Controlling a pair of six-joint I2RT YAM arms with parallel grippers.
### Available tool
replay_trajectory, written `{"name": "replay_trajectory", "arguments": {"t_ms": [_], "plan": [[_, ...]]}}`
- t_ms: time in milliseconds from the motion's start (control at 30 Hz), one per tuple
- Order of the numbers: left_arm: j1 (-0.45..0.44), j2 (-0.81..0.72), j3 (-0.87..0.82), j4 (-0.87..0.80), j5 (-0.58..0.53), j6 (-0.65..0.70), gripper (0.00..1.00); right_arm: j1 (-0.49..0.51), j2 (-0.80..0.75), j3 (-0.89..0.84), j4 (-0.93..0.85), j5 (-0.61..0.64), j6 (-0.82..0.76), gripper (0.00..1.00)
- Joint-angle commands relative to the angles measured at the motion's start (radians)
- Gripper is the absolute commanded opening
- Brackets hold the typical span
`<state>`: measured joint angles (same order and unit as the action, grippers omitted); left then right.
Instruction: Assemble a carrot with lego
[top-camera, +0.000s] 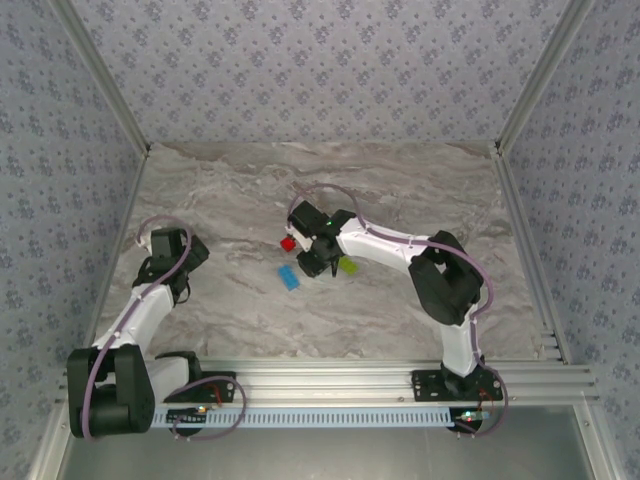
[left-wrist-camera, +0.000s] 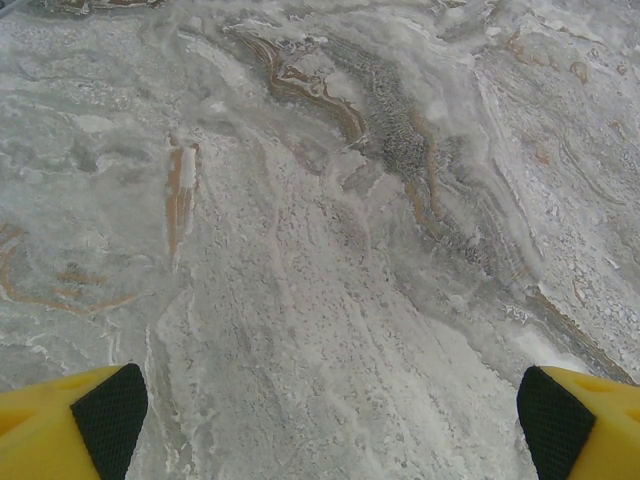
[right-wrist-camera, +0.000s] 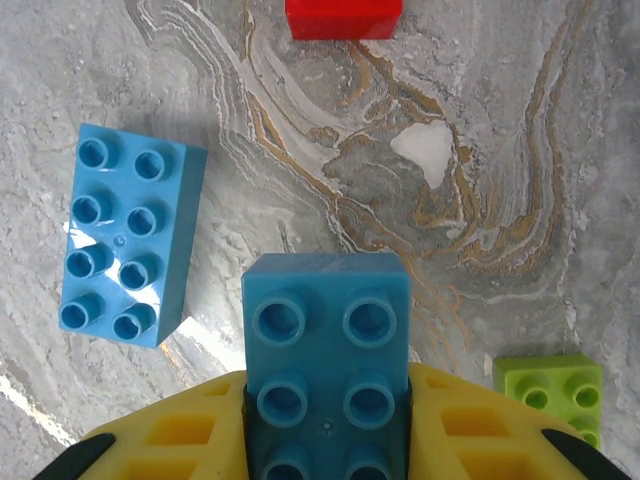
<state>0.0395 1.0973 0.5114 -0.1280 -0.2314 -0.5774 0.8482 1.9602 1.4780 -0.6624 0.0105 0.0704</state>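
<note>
My right gripper (right-wrist-camera: 326, 425) is shut on a light blue lego brick (right-wrist-camera: 325, 340), which sticks out forward between its yellow fingers, studs facing the camera. A second, longer light blue brick (right-wrist-camera: 125, 235) lies flat on the table to its left. A red brick (right-wrist-camera: 343, 18) sits ahead at the top edge, and a lime-green brick (right-wrist-camera: 552, 392) lies to the lower right. In the top view the right gripper (top-camera: 313, 262) hovers between the red brick (top-camera: 288, 243), the blue brick (top-camera: 288, 277) and the lime brick (top-camera: 348, 265). My left gripper (left-wrist-camera: 330, 425) is open over bare table, far left (top-camera: 183, 280).
The marble-patterned table (top-camera: 400, 190) is walled by patterned panels on three sides, with metal rails along the right and near edges. The three loose bricks cluster at the table's middle, close around the right gripper.
</note>
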Motion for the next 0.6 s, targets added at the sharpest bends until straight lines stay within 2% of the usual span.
{"name": "replay_trajectory", "arguments": {"t_ms": [0,200,567], "plan": [[0.005,0.007,0.021,0.011,0.01,0.005,0.97,-0.011,0.026,-0.005,0.026,-0.013,0.006,0.27],[0.004,0.008,0.023,0.01,0.01,0.006,0.98,-0.015,0.035,-0.012,0.038,-0.021,0.009,0.32],[0.005,0.007,0.021,0.01,0.01,0.006,0.98,-0.02,0.001,0.033,0.004,-0.013,-0.007,0.57]]}}
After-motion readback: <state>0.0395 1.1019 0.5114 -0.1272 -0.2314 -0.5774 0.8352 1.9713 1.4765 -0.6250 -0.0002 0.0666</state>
